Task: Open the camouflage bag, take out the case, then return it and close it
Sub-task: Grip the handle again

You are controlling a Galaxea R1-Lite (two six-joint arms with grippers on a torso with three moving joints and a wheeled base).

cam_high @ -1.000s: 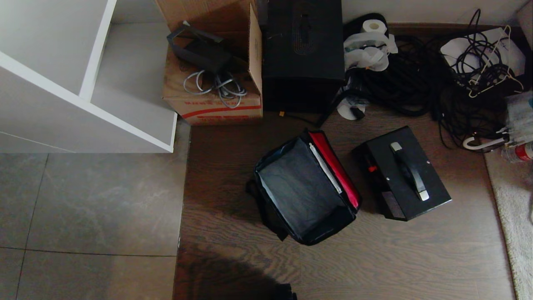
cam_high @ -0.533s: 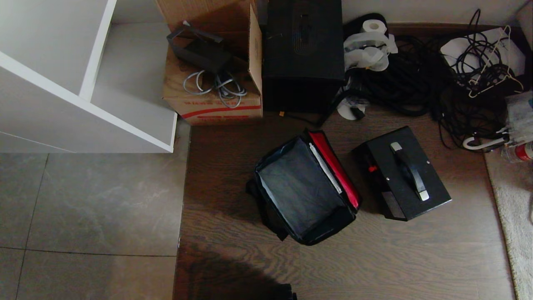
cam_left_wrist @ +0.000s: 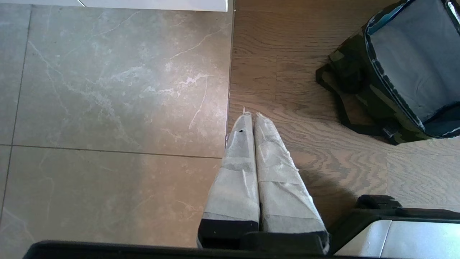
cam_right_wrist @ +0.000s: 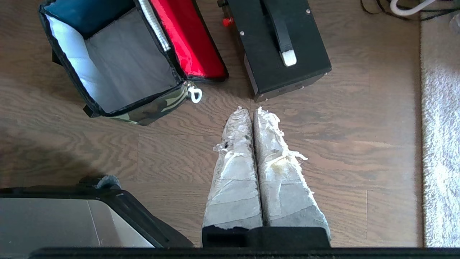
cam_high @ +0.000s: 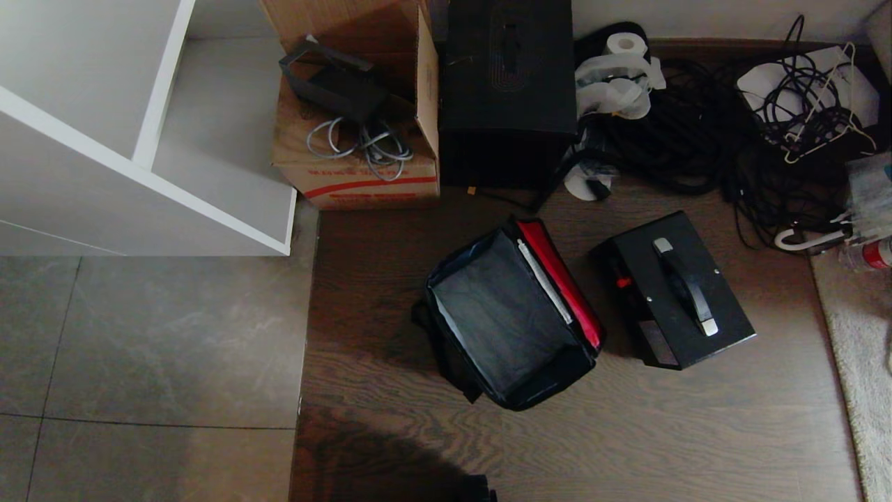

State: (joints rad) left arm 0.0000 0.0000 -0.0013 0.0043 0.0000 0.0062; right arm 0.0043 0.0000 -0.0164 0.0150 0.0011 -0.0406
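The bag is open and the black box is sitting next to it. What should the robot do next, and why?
Probably reach the right gripper down to the handle of the case. The camouflage bag stands open and empty, its red lid folded back, and the case sits on the floor beside it. Both grippers are shut, holding nothing; the left gripper hangs farther off.

The green-black-tan camouflage soft bag (cam_high: 512, 321) is sitting open on the wooden floor (cam_high: 662, 432), the black rectangular hard case (cam_high: 672, 289) lying just beside it on its right, the brown cardboard box (cam_high: 355, 111) standing behind.
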